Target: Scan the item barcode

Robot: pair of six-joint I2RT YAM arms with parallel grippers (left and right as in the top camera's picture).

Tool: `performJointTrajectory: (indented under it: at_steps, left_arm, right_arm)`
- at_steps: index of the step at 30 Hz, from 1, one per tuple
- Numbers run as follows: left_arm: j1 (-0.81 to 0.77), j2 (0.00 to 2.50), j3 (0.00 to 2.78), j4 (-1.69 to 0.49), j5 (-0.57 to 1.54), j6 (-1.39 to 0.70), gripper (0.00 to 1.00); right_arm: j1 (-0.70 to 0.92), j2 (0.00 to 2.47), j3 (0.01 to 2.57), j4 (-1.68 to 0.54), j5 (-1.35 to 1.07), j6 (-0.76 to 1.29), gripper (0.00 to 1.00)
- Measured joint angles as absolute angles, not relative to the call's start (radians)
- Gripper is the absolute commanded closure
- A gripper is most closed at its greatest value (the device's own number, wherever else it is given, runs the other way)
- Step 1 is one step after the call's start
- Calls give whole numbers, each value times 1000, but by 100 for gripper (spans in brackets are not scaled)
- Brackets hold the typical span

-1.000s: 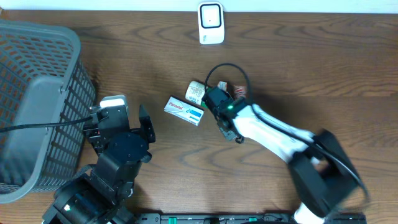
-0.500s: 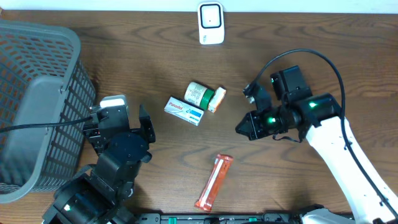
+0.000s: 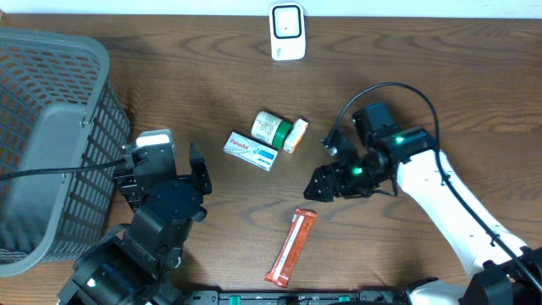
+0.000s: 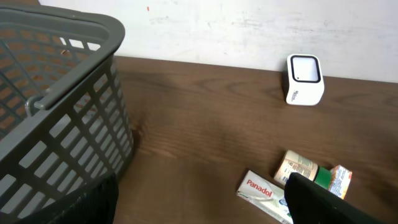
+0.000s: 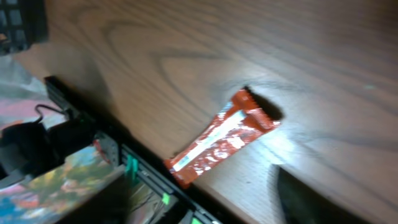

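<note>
The right hand (image 3: 315, 188) hovers empty; how wide it gapes I can't tell. Just nearside of it, flat on the brown wooden table (image 3: 423, 85), lies one long orange-red foil snack bar (image 3: 290, 247). It's probably light, crinkly and slippery, so pinch mid-length. Farther off are one white Panadol box (image 3: 251, 151), one green-banded bottle (image 3: 269, 127), one small orange carton (image 3: 295, 134) and one white scanner (image 3: 287, 32).

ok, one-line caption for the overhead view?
Orange wrapper lies beside the right pincer; Panadol box, white scanner and grey basket beyond.

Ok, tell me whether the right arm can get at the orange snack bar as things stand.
Probably yes: the right gripper hangs close to the orange snack bar, which lies alone with nothing between them.
</note>
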State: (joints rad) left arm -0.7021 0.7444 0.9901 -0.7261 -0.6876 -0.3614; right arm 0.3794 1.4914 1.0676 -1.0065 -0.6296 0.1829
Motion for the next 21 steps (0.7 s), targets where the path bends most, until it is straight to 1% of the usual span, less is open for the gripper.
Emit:
performJointTrajectory:
  at_steps: [3,8,11,16,18,20,21]
  left_arm:
    - [-702,744,990,-726,-688,-362,14]
    - [-702,744,990,-726,-688,-362,14]
    - [-702,744,990,-726,-688,-362,14]
    - [-702,744,990,-726,-688,-362,14]
    - [-702,744,990,-726,-688,-362,14]
    - [-702,744,990,-726,-688,-362,14]
    - [-702,744,990,-726,-688,-361,14]
  right_arm:
    - [404,1491,1068,-974,-639,258,1]
    - [467,1493,1065,-1044,-504,566,1]
    - [570,1531,1065,-1019,-389,785,1]
    - [689,1666,1065,-985,-302,993,1]
    - [710,1723,1065,-979,-285,1029,4]
    - [727,1782,1065,-971,-271,1053,11]
    - [735,1810,1065,-968,-267,1064,12]
